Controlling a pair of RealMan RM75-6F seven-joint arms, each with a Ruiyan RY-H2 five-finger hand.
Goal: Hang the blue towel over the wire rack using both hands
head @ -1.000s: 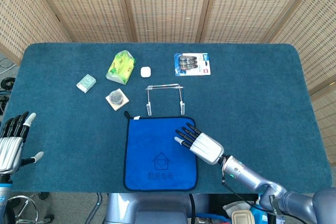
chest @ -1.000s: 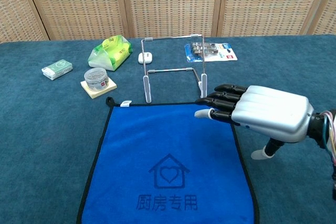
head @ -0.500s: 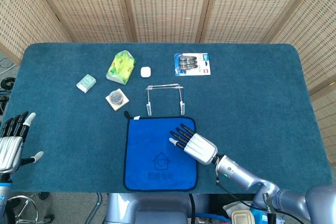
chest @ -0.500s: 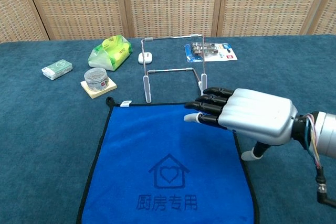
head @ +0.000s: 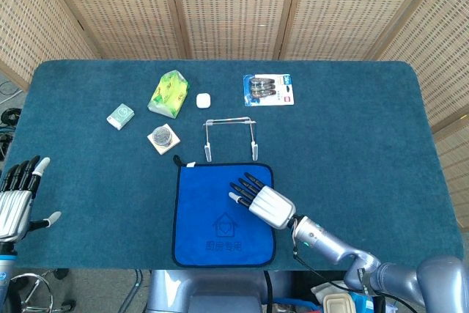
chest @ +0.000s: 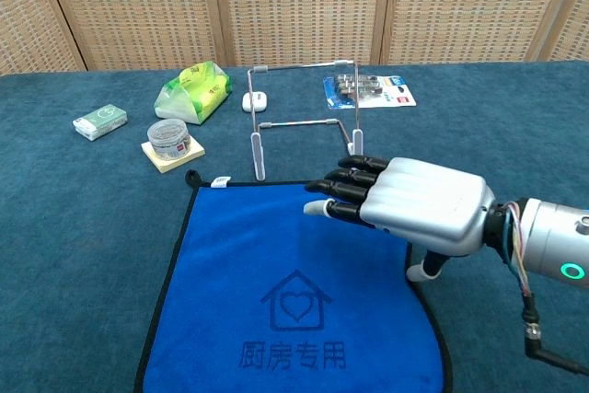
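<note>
Now right robot hand (chest: 414,206) flat, fingers apart, empty, over blue towel (chest: 276,283); left robot hand (head: 16,196) spread wide, empty, at surface (head: 352,144) edge; wire rack (chest: 304,117) just beyond towel.

Wire rack (chest: 306,121) stands just beyond towel (chest: 276,264); small jar (chest: 169,138) left.

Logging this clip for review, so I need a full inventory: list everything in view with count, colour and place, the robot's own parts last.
blue cloth towel: one, blue with black edging, flat at table's near edge
wire rack: one, silver, upright just behind the towel
green soft packet: one, far left of rack
small white case: one, beside the packet
green-white box: one, left
round jar on a pad: one, left of rack
blue blister card: one, far right of rack
right hand: silver, fingers spread over the towel
left hand: silver, open, at table's left edge
</note>
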